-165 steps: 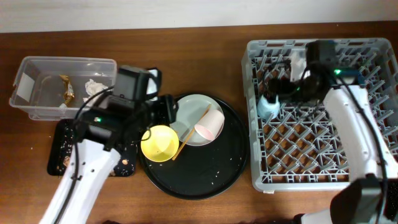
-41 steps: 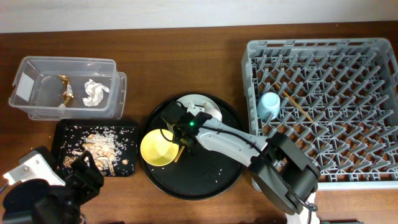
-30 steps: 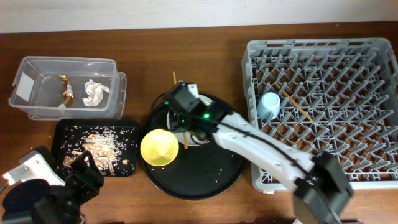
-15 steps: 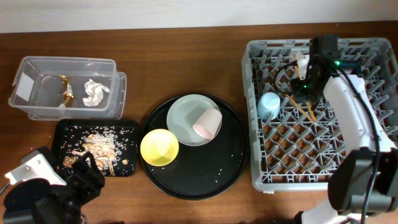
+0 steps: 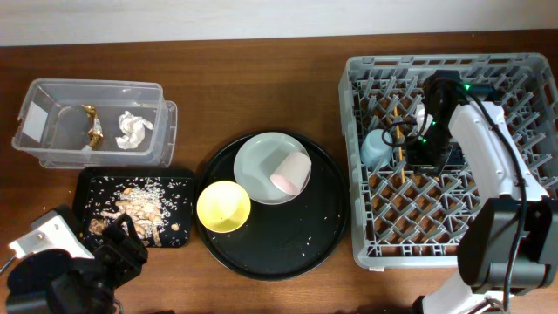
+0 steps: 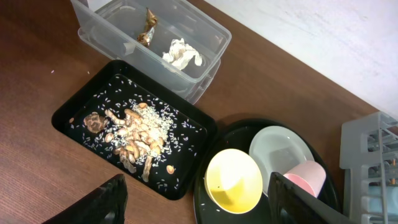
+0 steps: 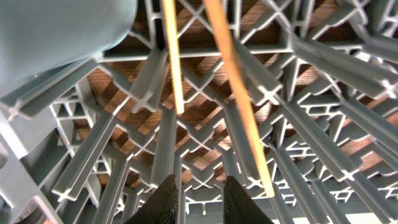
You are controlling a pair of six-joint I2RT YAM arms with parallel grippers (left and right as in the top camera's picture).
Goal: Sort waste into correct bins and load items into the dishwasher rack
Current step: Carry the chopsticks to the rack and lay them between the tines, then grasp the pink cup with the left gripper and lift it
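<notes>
Chopsticks (image 7: 236,93) gone from plate (image 5: 261,161), now loose on dishwasher rack (image 5: 436,218) lattice, just ahead of right gripper (image 7: 200,190) jaws, which are apart and empty. Light blue cup (image 5: 376,148) ahead-left of them. Left gripper (image 6: 199,186) parked, jaws wide apart. Guessing yellow bowl (image 5: 223,206), pink cup (image 5: 292,173), plate next.

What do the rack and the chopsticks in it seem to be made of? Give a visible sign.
The rack looks like matt grey moulded plastic: uniform lattice and pegs. The chopsticks look like unvarnished wood or bamboo: dull tan surface.
</notes>
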